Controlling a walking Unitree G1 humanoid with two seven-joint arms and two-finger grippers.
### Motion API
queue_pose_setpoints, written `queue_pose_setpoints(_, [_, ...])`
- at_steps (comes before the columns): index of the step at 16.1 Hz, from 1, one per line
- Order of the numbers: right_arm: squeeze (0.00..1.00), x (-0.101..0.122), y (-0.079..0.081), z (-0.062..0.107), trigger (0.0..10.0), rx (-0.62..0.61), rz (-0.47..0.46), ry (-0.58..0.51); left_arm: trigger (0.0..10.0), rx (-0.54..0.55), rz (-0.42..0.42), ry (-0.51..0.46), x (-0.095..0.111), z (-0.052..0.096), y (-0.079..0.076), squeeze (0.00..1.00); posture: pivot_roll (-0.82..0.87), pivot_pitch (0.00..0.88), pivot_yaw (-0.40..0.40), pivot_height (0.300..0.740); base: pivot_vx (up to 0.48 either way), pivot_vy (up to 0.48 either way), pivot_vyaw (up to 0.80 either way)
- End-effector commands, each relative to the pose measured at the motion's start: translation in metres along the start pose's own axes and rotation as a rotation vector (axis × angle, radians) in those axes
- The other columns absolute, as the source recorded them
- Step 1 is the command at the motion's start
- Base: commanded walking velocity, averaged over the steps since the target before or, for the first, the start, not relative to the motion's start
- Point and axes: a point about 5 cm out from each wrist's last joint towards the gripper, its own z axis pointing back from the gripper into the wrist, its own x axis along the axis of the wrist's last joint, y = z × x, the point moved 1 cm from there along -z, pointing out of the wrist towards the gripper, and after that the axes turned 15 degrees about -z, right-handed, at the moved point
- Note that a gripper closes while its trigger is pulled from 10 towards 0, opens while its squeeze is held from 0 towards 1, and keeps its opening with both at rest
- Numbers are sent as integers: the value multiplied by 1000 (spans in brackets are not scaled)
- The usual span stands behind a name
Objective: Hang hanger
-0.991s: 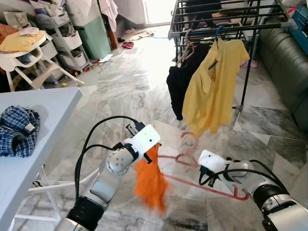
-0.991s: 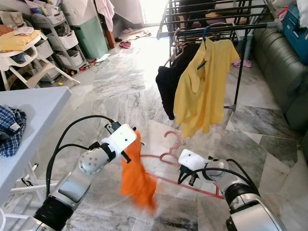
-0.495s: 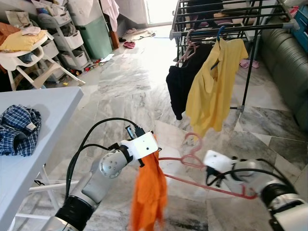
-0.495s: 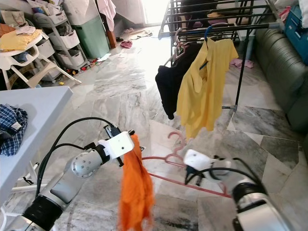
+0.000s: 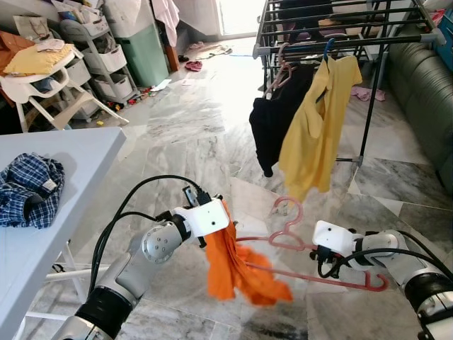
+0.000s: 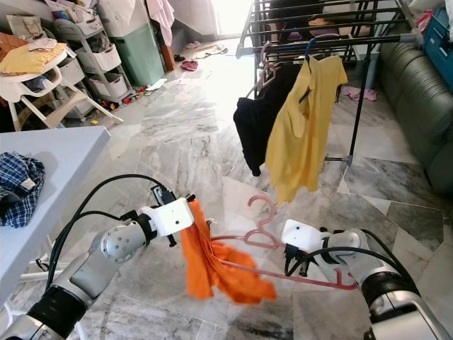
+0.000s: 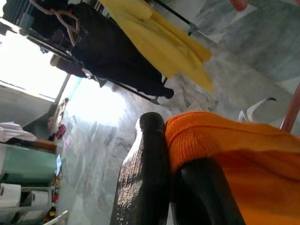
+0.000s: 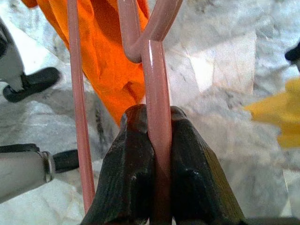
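Pink hanger (image 5: 311,251) held low over the marble floor (image 5: 177,134), hook up, between the two arms. Right gripper (image 8: 157,126): jaws clamped on the hanger's arm. Left gripper (image 7: 171,154): jaws closed on the orange garment (image 5: 237,265), which drapes across the hanger's left end. Drying rack (image 5: 340,28) beyond, carrying yellow shirt (image 5: 315,134) and black garment (image 5: 272,124). Bench (image 5: 64,163) at left with plaid cloth (image 5: 28,188).

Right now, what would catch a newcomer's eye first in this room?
The orange garment held low in front, pinched by the left tool and draped over a pink hanger gripped by the right tool. Behind, a yellow shirt hangs on the drying rack.
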Motion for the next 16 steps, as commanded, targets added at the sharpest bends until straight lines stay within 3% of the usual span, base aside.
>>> queue_pose_setpoints(1, [0, 9, 2, 2, 10000, 34, 51, -29, 10000, -28, 10, 53, -13, 5, -16, 0, -62, 0, 167, 740, 0, 0, 0])
queue_pose_setpoints(5, [0, 4, -3, 9, 10000, 21, 80, 3, 10000, -44, 29, 136, -30, 11, -38, 0, -67, 0, 162, 740, 0, 0, 0])
queue_pose_setpoints(7, [0, 2, -7, 17, 10000, 0, 90, 11, 10000, -13, 151, 202, -42, 12, -50, 0, -76, 0, 160, 740, 0, 0, 0])
queue_pose_setpoints(11, [0, 6, -6, 14, 10000, -14, 94, -17, 10000, 13, 357, 129, -23, -6, -44, 0, -78, 0, 162, 740, 0, 0, 0])
queue_pose_setpoints(12, [0, 7, -6, 13, 10000, -21, 92, -30, 10000, 16, 467, 93, -14, -14, -41, 0, -78, 0, 162, 740, 0, 0, 0])
queue_pose_setpoints(13, [0, 8, -5, 13, 10000, -21, 92, -35, 10000, 21, 659, 50, -2, -24, -37, 0, -81, 0, 163, 740, 0, 0, 0])
queue_pose_setpoints(16, [0, 7, -5, 14, 10000, -25, 94, -37, 10000, -2, 659, 2, 7, -28, -35, 0, -90, 0, 171, 740, 0, 0, 0])
